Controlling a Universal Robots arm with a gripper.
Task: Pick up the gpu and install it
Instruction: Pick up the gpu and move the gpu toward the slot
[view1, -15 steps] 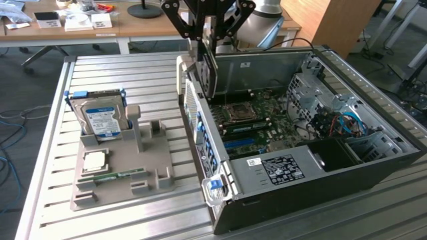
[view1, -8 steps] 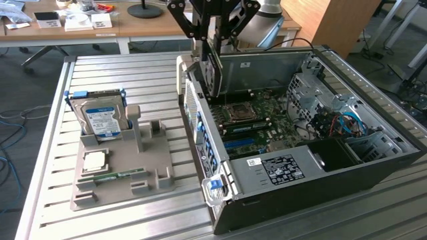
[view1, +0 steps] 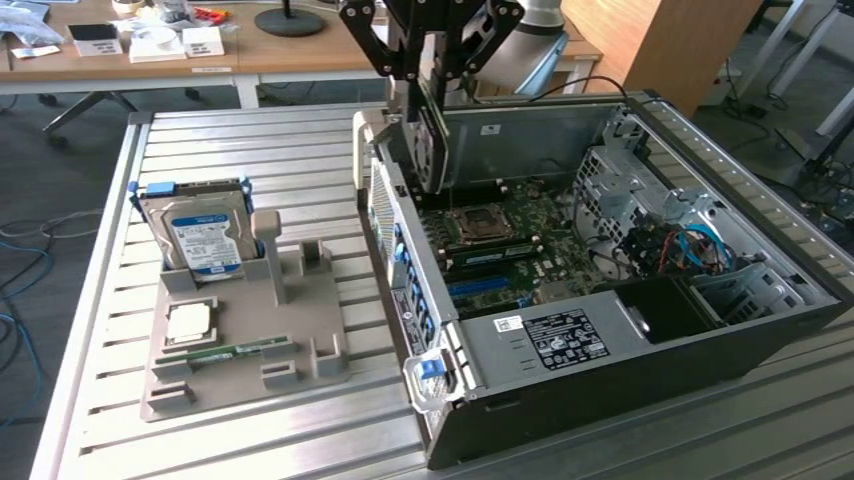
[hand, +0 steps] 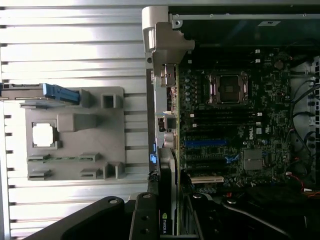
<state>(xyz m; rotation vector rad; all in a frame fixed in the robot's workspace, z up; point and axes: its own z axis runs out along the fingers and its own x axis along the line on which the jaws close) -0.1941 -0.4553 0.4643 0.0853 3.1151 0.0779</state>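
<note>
Slatted metal table (view1: 267, 160), open computer case (view1: 747, 330): the gpu (view1: 430, 150) is gripped edge-down by the gripper (view1: 434, 80), above the motherboard (view1: 534, 225). The card is best lowered square, with its bracket guided along the case's rear wall.

Your exterior camera sits high and well back, looking obliquely down over the table (view1: 267, 150) into the open case (view1: 747, 330). Your wrist camera looks straight down from close above, past the gripper (hand: 170, 202) and the gpu (hand: 166, 175). Both views share the motherboard (view1: 534, 230) and, on the exterior view's left, the grey holder (view1: 234, 340).

Slatted metal table (view1: 267, 160), grey holder (view1: 227, 385), computer case (view1: 601, 375)
</note>
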